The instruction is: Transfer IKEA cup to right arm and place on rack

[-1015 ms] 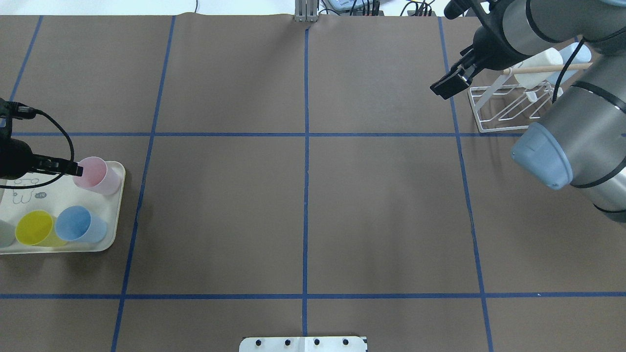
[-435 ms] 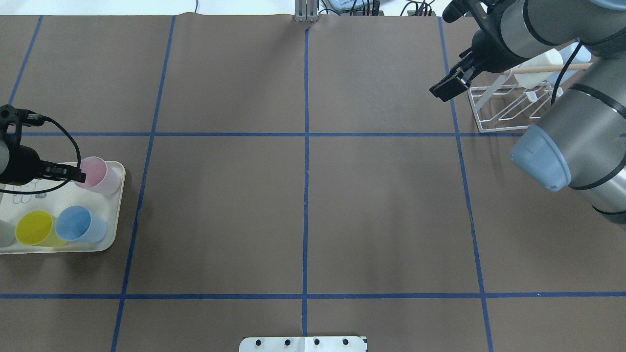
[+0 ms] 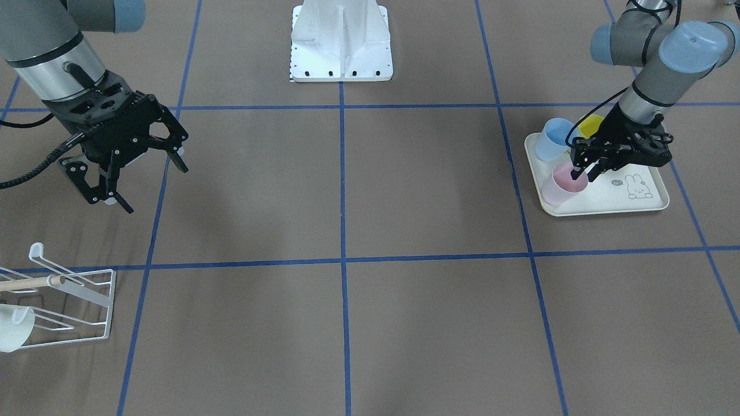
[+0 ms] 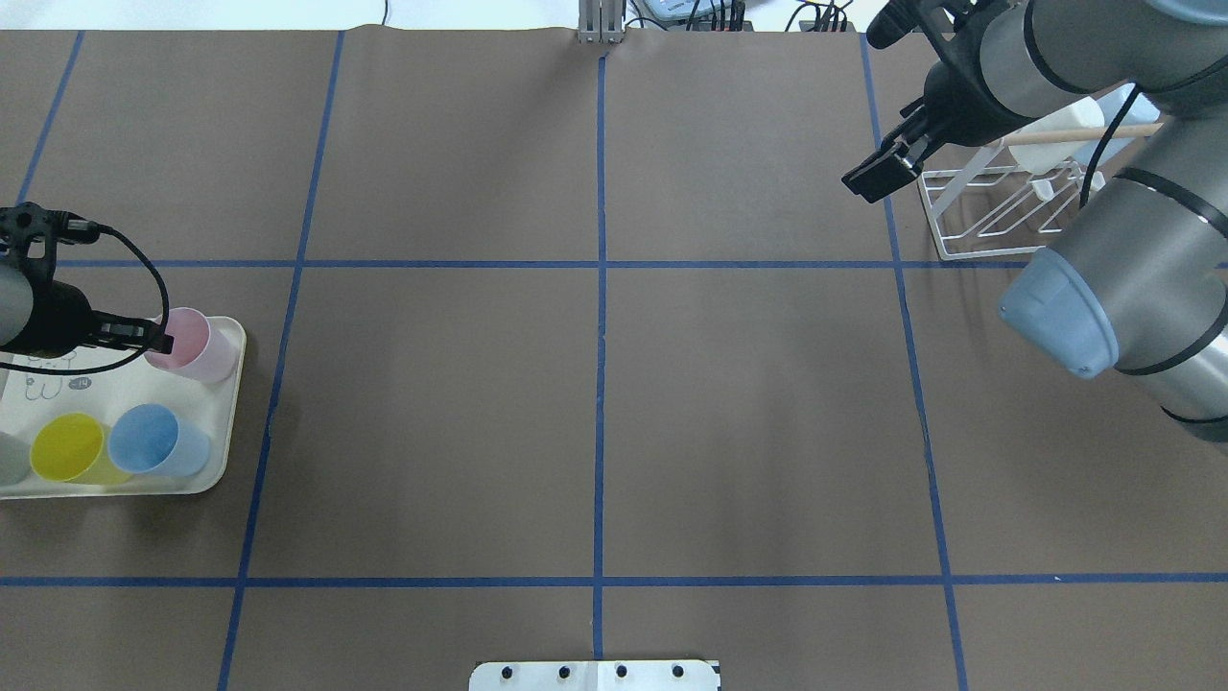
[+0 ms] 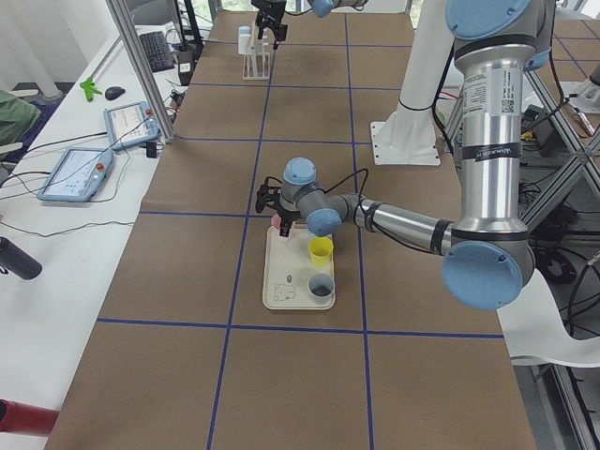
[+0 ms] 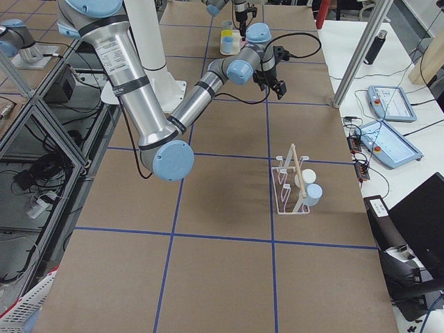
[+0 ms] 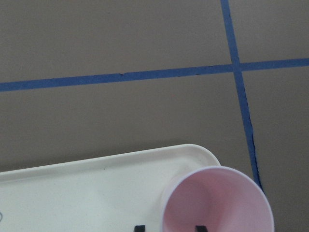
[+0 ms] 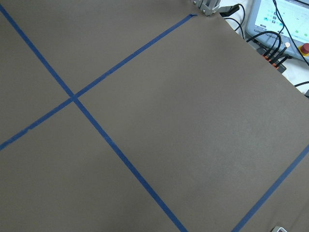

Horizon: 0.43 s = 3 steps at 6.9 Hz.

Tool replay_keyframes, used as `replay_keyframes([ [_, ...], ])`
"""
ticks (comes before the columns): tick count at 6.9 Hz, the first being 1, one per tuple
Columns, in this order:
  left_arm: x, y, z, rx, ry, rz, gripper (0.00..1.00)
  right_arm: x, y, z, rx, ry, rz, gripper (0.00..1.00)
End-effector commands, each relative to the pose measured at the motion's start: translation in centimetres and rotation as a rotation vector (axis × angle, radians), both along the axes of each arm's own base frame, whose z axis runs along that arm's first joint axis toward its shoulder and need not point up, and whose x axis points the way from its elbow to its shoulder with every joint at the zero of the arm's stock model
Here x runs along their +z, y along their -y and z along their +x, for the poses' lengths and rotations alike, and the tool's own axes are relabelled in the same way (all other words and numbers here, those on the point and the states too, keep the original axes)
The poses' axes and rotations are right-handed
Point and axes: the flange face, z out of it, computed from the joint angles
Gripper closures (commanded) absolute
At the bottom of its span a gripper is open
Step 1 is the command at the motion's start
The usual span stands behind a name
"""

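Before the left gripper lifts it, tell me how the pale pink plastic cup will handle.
The pale pink plastic cup looks empty and thin-walled, so probably light. The left gripper straddles just one wall, so it may tilt when lifted. Upright at the cream tray's corner, it could tip if nudged.

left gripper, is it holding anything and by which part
Nothing is clamped. The left gripper is open astride the rim of the pink cup, one finger inside, one outside; the cup stands on the tray.
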Motion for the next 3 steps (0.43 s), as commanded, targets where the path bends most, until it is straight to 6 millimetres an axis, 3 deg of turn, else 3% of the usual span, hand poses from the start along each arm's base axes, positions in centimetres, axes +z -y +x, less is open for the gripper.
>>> replay_keyframes([
  [1, 0.12, 0.44, 0.29, 0.000, 0.000, -0.002, 0.85, 0.05, 0.01, -0.07, -0.001, -0.001, -0.001, 0.01],
  [2, 0.12, 0.44, 0.29, 0.000, 0.000, -0.002, 1.00, 0.11, 0.04, -0.09, -0.002, -0.002, -0.001, 0.01],
  [3, 0.19, 0.39, 0.14, -0.002, 0.001, -0.003, 1.00, 0.09, 0.04, -0.09, -0.002, -0.001, 0.000, 0.01],
])
